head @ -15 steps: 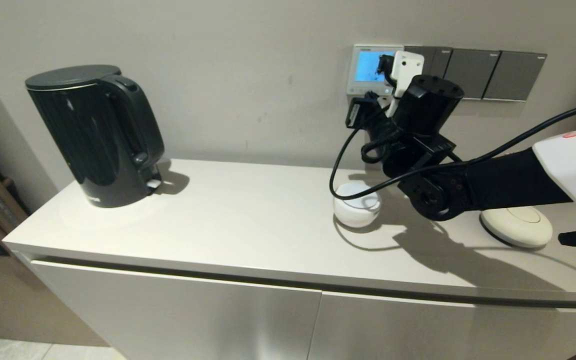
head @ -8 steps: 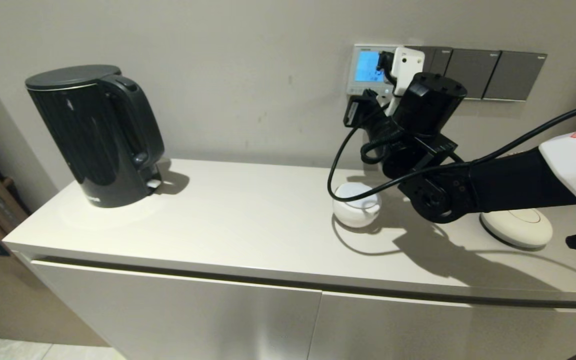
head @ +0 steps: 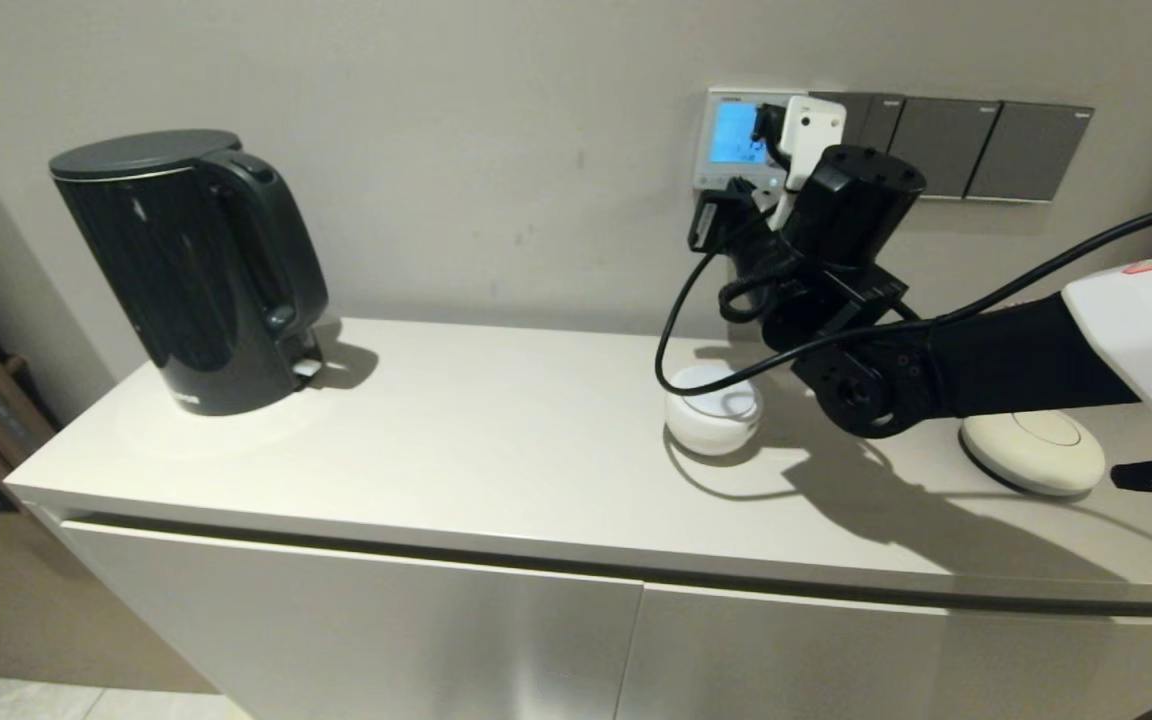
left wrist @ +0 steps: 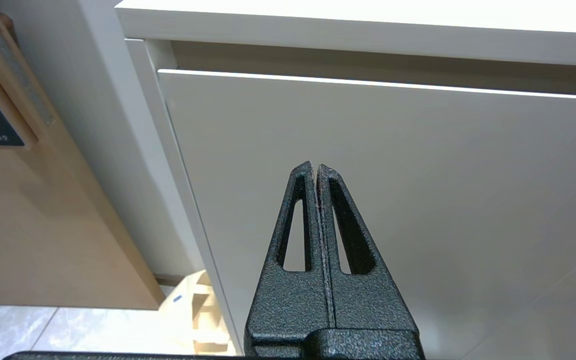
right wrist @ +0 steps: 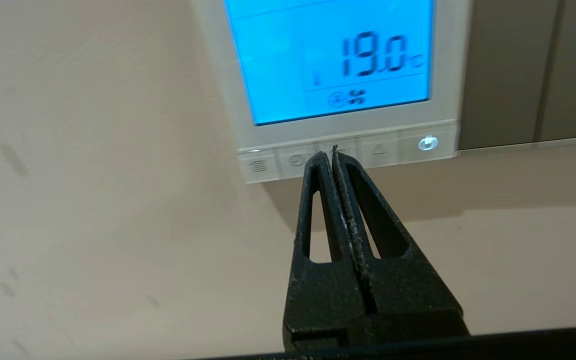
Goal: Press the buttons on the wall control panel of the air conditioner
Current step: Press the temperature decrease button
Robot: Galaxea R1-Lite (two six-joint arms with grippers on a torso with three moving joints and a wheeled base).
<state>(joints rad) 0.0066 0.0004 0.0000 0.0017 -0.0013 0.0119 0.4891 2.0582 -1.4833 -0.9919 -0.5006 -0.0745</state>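
Note:
The white-framed control panel [head: 733, 138] hangs on the wall, its screen glowing blue and reading 19.0 in the right wrist view [right wrist: 333, 60]. A row of pale grey buttons [right wrist: 348, 152] runs along its lower edge, with a lit power button [right wrist: 427, 143] at one end. My right gripper [right wrist: 329, 155] is shut and empty, its tips at the middle button of the row. In the head view the right arm [head: 841, 250] covers the panel's right part and most of the buttons. My left gripper [left wrist: 315, 167] is shut and empty, parked low in front of the cabinet door.
Dark grey switch plates [head: 976, 148] sit to the right of the panel. On the white counter [head: 496, 440] stand a black kettle [head: 191, 265], a small white round device [head: 713, 408], and a flat cream disc [head: 1033, 452].
The right arm has stayed nearly in place, keeping the gripper tips at the button row. The left arm has not moved.

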